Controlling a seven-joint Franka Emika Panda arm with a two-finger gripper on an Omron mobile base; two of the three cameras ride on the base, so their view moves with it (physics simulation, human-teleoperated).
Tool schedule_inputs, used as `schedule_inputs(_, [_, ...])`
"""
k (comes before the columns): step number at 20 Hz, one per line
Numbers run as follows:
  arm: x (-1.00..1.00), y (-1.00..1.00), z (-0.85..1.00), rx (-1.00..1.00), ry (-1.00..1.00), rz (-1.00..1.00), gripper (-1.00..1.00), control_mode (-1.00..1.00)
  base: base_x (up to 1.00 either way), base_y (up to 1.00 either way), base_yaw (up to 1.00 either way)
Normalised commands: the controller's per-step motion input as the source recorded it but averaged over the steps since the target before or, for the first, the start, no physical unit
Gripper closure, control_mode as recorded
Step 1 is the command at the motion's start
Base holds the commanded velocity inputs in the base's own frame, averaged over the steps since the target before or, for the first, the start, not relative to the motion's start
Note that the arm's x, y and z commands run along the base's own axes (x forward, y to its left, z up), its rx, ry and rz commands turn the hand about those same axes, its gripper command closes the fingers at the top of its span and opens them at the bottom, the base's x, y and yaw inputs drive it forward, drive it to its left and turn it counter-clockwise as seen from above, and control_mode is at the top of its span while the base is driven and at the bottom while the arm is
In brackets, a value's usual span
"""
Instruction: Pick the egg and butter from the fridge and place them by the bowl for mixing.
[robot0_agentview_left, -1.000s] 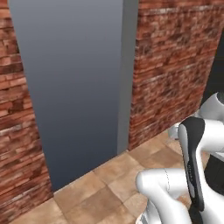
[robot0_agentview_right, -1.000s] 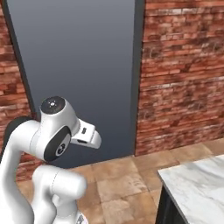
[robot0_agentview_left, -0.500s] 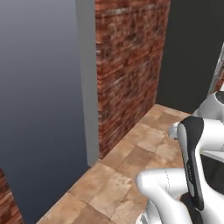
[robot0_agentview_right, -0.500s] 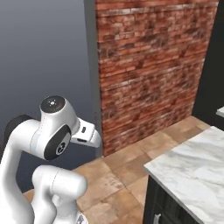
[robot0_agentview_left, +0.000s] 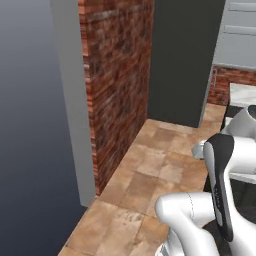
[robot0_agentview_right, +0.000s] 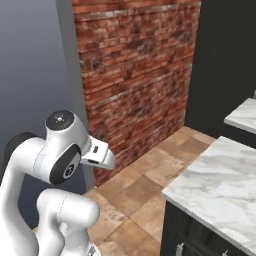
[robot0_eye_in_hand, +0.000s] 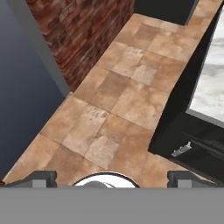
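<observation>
Past the brick wall stands a tall dark slab (robot0_agentview_left: 185, 60) (robot0_agentview_right: 225, 55) that looks like the fridge's outer side; its inside is hidden. The egg, the butter and the bowl are out of view. My gripper (robot0_eye_in_hand: 113, 180) points down at the tiled floor, its two fingertips (robot0_eye_in_hand: 43, 178) standing far apart with nothing between them. The arm is folded close over the base.
A brick wall (robot0_agentview_left: 115, 75) (robot0_agentview_right: 135, 75) runs beside a tall flat grey panel (robot0_agentview_left: 30, 125) on the left. A marble counter (robot0_agentview_right: 220, 180) (robot0_eye_in_hand: 210, 83) over dark cabinets with handles (robot0_eye_in_hand: 181, 150) lies on the right. Tiled floor (robot0_agentview_left: 150, 170) stretches between them.
The base has turned, so the whole scene has shifted left: the grey panel slid to the left edge, and the dark slab and the marble counter came further in. The arm's pose is unchanged.
</observation>
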Motion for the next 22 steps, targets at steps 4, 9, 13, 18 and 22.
schedule_inputs(4, [0.0, 0.0, 0.0, 0.0, 0.0, 0.0, -1.0, 1.0, 0.68, 0.26, -0.28])
schedule_inputs(9, [0.0, 0.0, 0.0, 0.0, 0.0, 0.0, -1.0, 1.0, 0.71, 0.23, -0.25])
schedule_inputs(13, [0.0, 0.0, 0.0, 0.0, 0.0, 0.0, -1.0, 1.0, 0.77, 0.17, -0.18])
schedule_inputs(18, [0.0, 0.0, 0.0, 0.0, 0.0, 0.0, -1.0, 1.0, 0.72, 0.17, -0.23])
schedule_inputs(22, [0.0, 0.0, 0.0, 0.0, 0.0, 0.0, -1.0, 1.0, 0.72, 0.17, -0.24])
